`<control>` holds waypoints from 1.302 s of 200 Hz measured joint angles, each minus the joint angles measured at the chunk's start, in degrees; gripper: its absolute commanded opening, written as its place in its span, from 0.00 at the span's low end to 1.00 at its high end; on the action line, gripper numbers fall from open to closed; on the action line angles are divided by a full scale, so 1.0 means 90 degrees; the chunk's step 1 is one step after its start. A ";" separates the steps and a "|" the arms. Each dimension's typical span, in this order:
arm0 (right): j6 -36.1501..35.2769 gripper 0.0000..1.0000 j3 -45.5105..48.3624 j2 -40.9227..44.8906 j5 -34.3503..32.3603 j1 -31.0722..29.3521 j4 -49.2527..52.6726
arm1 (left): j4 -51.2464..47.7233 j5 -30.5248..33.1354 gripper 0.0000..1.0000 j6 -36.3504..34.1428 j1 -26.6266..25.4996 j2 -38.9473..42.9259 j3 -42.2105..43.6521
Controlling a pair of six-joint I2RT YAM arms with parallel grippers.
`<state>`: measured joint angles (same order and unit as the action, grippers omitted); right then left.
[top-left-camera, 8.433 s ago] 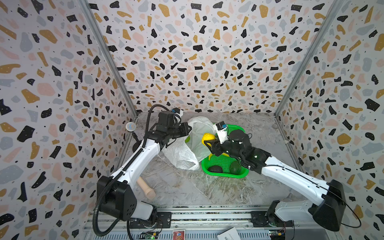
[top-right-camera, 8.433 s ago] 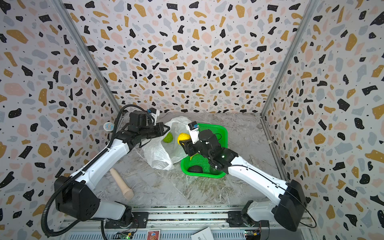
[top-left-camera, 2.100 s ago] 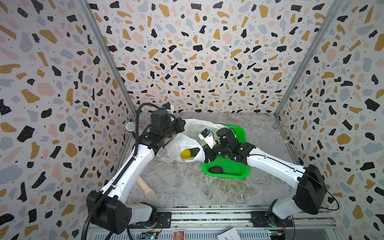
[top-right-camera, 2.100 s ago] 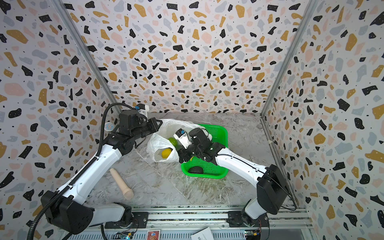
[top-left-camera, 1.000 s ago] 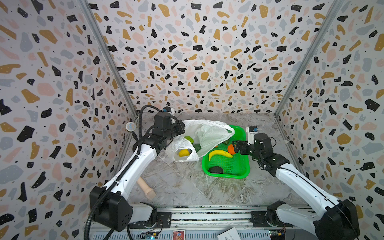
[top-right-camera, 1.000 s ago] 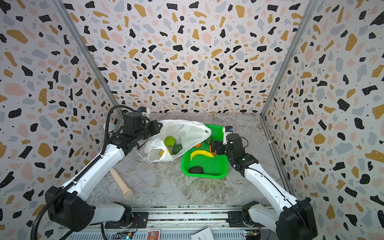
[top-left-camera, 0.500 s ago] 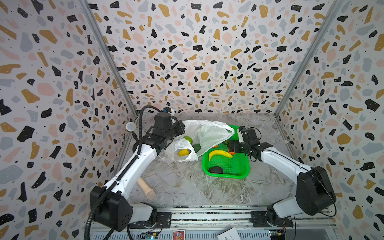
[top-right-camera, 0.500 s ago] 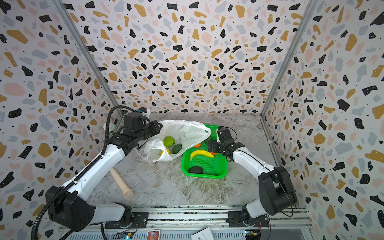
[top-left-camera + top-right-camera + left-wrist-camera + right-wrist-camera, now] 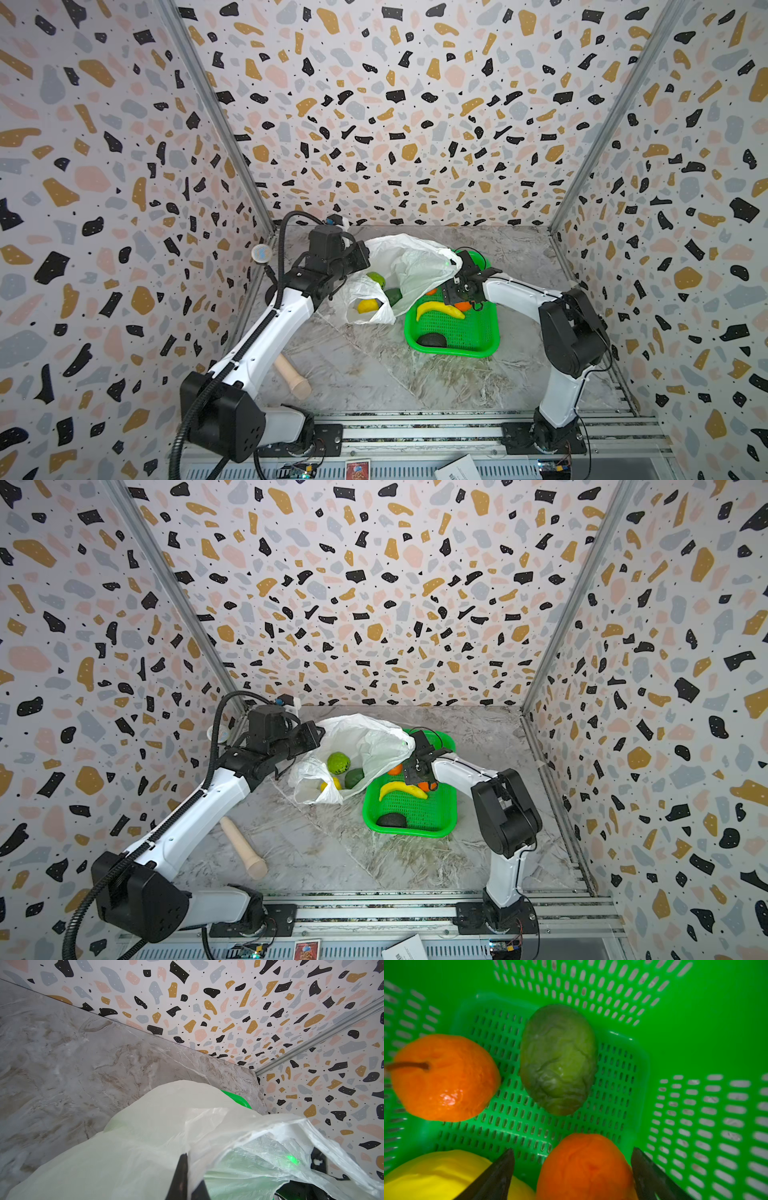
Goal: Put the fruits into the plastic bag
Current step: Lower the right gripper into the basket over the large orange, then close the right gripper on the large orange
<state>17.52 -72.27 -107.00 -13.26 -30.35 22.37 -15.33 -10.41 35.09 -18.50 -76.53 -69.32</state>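
Clock read on the top views, 12 = back wall.

**Left arm:** stretched from its base at 7 toward 1, wrist turned so the left gripper (image 9: 366,258) points to 3, raised off the table (image 9: 374,374). It is closed on the upper edge of the bag (image 9: 411,266). The wrist view shows thin film pinched between the dark fingers (image 9: 180,1176). The bag lies at table centre with its mouth held open toward 5.

**In the bag:** bumpy green fruit (image 9: 338,762), dark avocado (image 9: 354,778) and lemon (image 9: 330,784).

**Right arm:** base at 5, lower link upright, elbow folded sharply, forearm running toward 10, wrist pitched down into the basket (image 9: 478,347). The basket sits at 3 of the bag, and the bag's loose flap drapes over its 11 corner.

**Right gripper** (image 9: 573,1151): jaws wide apart, straddling an orange (image 9: 587,1169) without a clear grip.

**In the basket:**
- A second orange (image 9: 446,1078), with stem.
- A wrinkled green fruit (image 9: 558,1059), seen only in the wrist view.
- The banana (image 9: 438,311), just at 7 of the gripper.
- A black avocado (image 9: 432,340) in the 7 corner.

A peg (image 9: 293,376) lies on the table at 7, apart from everything.
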 measured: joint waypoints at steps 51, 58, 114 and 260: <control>0.0063 0.85 0.0066 -0.0092 -0.0049 0.0034 0.0134 | -0.0002 0.0000 0.00 -0.0027 0.0000 0.0000 0.0049; 0.0080 0.85 0.0095 -0.0092 -0.0002 0.0066 0.0136 | -0.0002 0.0000 0.00 -0.0036 0.0000 0.0000 0.0056; 0.0204 0.85 0.0561 0.0294 0.0442 0.0143 0.0087 | 0.0000 0.0000 0.00 -0.0041 0.0000 0.0000 0.0056; 0.0469 0.55 0.1260 0.0806 0.0882 0.0143 -0.0345 | 0.0000 -0.0002 0.00 -0.0044 0.0000 0.0000 0.0056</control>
<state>21.74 -60.93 -99.74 -5.32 -29.06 19.27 -15.33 -10.44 34.70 -18.50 -76.53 -68.82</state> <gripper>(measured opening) 0.677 0.047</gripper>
